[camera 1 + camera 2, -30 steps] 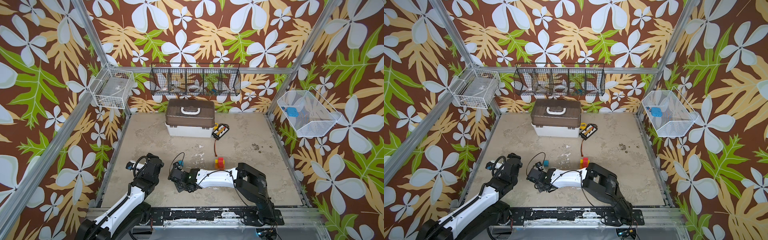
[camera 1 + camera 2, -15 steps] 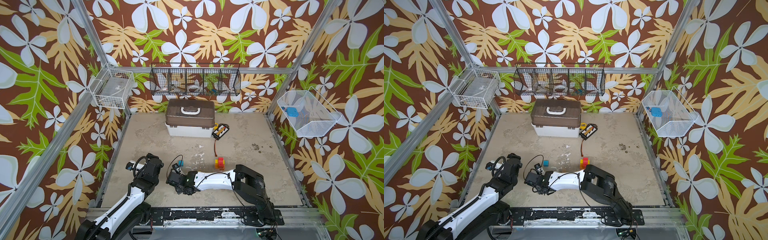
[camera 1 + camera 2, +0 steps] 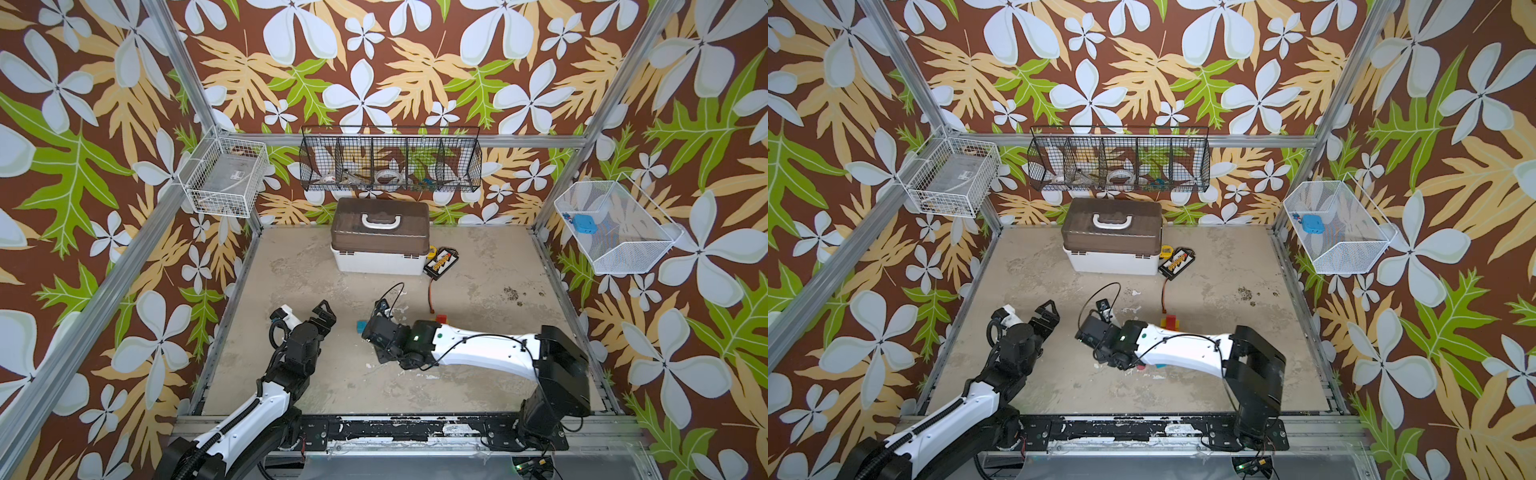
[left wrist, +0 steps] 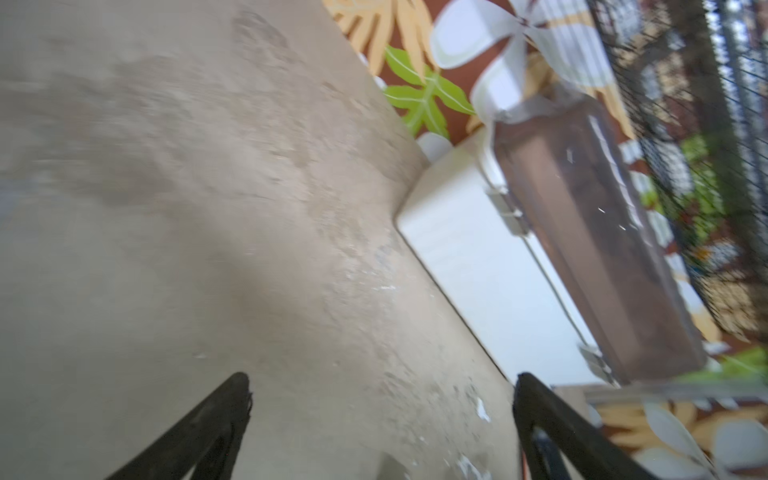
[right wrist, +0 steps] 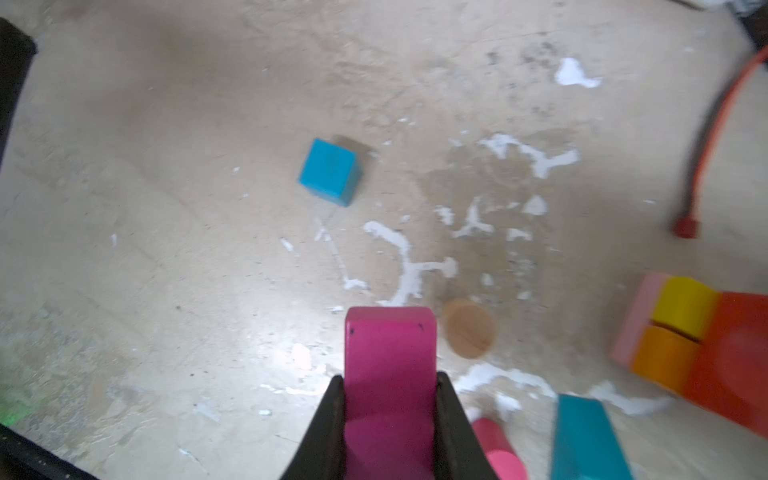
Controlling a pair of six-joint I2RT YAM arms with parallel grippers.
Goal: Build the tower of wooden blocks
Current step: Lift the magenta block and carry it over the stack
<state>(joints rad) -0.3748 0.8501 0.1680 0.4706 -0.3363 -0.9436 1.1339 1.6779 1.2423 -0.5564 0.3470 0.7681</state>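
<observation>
Magenta wooden bar (image 5: 390, 345) is now clamped in the right end effector (image 5: 390, 378). In the right wrist view, both black fingers (image 5: 328, 424) bear on its long sides. A second ago these jaws stood roughly half open. They have since closed in, and the arm has crept toward 3 o'clock in both top views.

Judgement: pick made. The bar has left the bench (image 3: 332, 257).

Tower (image 3: 441, 319): only a low start, just on the 3 o'clock side of bench centre. From above it shows a red block over yellow. The wrist view shows its pink, yellow, orange and red pieces (image 5: 681, 332) touching one another.

Loose stock:
- Teal wooden cube (image 3: 360, 326) lies at 9 o'clock from the tower, beyond the fingertips.
- Tan wooden disc (image 5: 469, 334), pink cylinder (image 5: 498, 453) and teal bar (image 5: 586, 436) lie close beside the fingers.

Left end effector (image 3: 324, 316): fingers spread fully and empty, moving on the 9 o'clock side, well apart from every block. Its wrist camera sees bare bench and the white box with brown lid (image 4: 478, 257).

Meaning: stacking can go on. I expect the bar must be carried toward 3 o'clock. A risk is the red-plugged wire (image 5: 685, 227) lying near the tower.
</observation>
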